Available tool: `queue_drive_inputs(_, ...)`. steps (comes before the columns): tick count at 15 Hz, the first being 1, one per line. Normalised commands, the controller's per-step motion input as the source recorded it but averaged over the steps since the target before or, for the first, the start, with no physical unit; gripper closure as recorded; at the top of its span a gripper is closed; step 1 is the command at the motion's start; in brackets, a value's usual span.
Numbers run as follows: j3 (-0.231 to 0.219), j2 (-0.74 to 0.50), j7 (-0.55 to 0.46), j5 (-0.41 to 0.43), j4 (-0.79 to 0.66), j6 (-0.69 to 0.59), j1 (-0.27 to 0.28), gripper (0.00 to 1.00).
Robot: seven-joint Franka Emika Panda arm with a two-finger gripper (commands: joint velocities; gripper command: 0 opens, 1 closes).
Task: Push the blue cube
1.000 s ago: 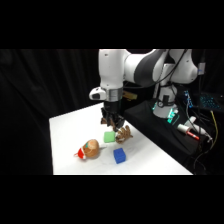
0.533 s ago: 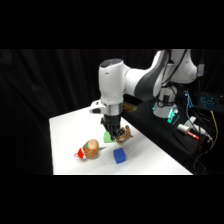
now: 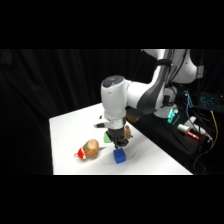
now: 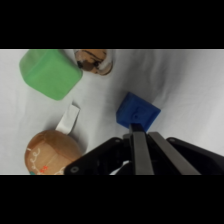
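I hang low over the white table [image 3: 65,130], my jaws [image 3: 119,145] pointing straight down just above the blue cube [image 3: 119,156]. In the wrist view my jaws [image 4: 139,131] are drawn close together, nothing held between them, and their tips sit right at the near edge of the blue cube [image 4: 137,112] (whether they actually touch it I cannot tell). The cube stands on the table's near part, toward the front edge. To its left lies the potato-like toy [image 3: 90,148], brown and rounded, near the cube but apart from it. The green block [image 3: 107,136] lies farther back, partly hidden behind my wrist. In the wrist view the green block [image 4: 50,73] lies well apart from the cube, with a small brown figure [image 4: 95,61] just beside it.
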Motion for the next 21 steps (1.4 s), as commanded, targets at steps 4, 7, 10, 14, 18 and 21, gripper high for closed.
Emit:
queue_drive_inputs(4,0.082,0.16,0.0,0.062,0.04,0.21,-0.022,0.97)
queue_drive_inputs(7,0.069,0.18,-0.02,0.075,0.05,0.24,-0.031,0.97)
queue_drive_inputs(10,0.053,0.13,-0.04,0.06,0.04,0.18,-0.041,0.98)
queue_drive_inputs(14,-0.018,-0.18,0.07,-0.068,-0.12,-0.07,0.053,0.97)
queue_drive_inputs(18,-0.057,-0.48,0.19,-0.148,-0.16,-0.38,0.114,0.97)
queue_drive_inputs(21,-0.03,-0.45,0.17,-0.118,-0.04,-0.41,0.051,0.97)
